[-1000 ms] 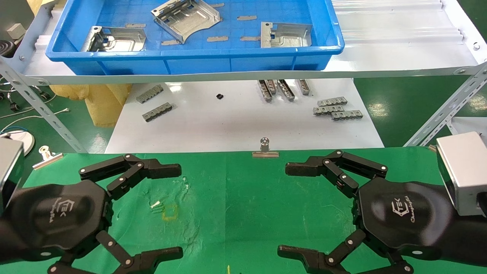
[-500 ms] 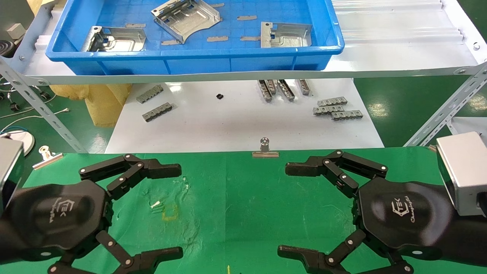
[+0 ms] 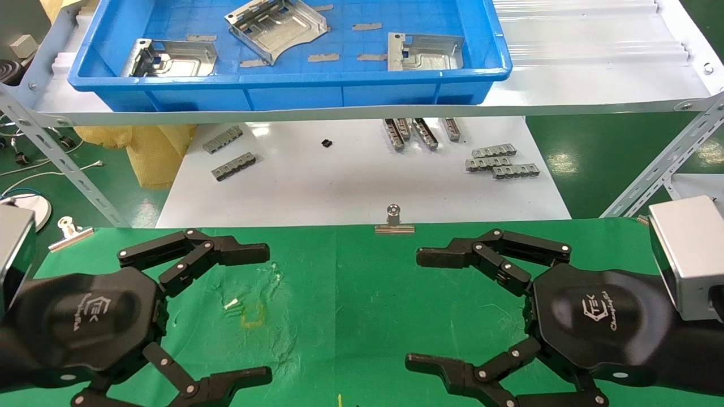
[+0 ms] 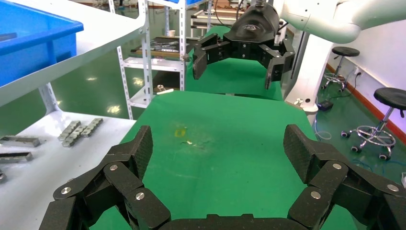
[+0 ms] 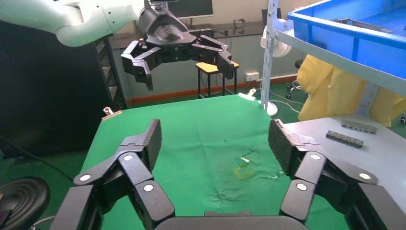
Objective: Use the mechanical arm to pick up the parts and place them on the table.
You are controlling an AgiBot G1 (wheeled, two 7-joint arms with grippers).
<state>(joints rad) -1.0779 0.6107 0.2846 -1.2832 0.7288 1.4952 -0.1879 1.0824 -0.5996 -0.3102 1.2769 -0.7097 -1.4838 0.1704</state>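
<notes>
Parts (image 3: 276,27) lie in blue bin (image 3: 283,90), above white tabletop (image 3: 362,181).

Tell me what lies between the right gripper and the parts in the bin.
Head view: from the right gripper, green table, a binder clip, the white table with grey strips, then the bin's front wall before the parts.

Green cloth worktop (image 3: 362,294) is lying wrinkled beneath both end effectors. A yellowish stain (image 3: 252,314) is sitting just beside the left end effector (image 3: 249,314), between it and the right end effector (image 3: 421,308). A silver binder clip (image 3: 394,219) is gripping the far edge, beyond the gap between them. Another clip (image 3: 69,230) is sitting at the far corner beyond the left end effector.
</notes>
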